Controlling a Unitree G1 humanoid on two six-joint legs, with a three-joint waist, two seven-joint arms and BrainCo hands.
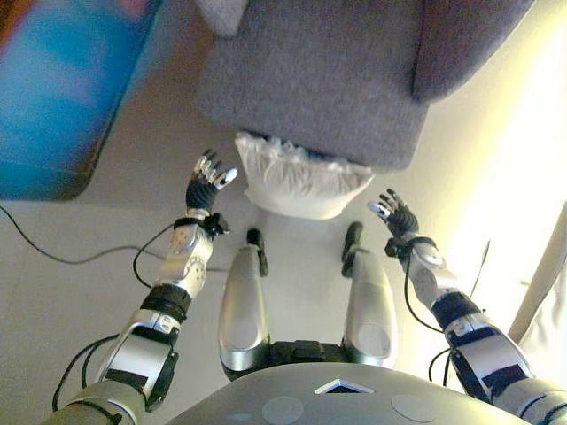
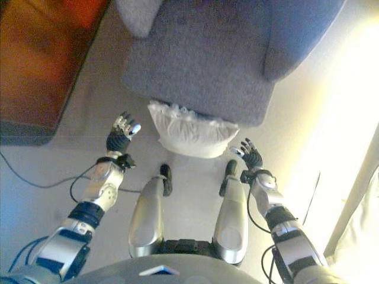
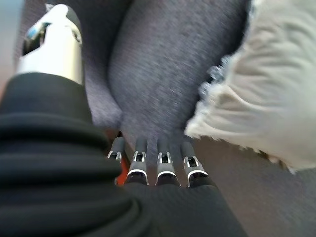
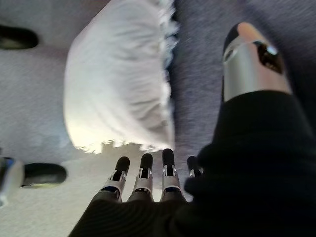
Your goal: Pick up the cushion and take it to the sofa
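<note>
**Approach to the cushion: both hands open, no contact yet**

1. Left hand (image 1: 209,180). The fingers are straight and slightly spread, holding nothing. The thumb stands apart from them. The cushion (image 1: 299,177) lies just beyond and to the inner side of the fingertips, with a gap of bare floor (image 1: 115,168) between.

2. Right hand (image 1: 394,212). The fingers are likewise straight and relaxed, empty. The cushion's lower corner sits near the fingertips on their inner side, apart from them. The right wrist view confirms floor showing between fingertips and the fringed edge of the cushion.

3. Cushion. White, fringed, resting on the floor between the two hands and leaning against the front of the grey sofa (image 1: 328,80). Neither hand touches it.

4. Sofa. Its seat lies directly past the cushion, beyond both sets of fingertips.

Step in hand, as judged: the reach, with the hands bracketing the cushion before any grasp. The lift and the placing remain.

Next move calls for: bringing both hands inward until the fingers press the cushion's two sides evenly, then raising it. The stuffing is soft, so a one-sided squeeze would probably let it fold or slip. The carry should be short, since the seat is right above.
</note>
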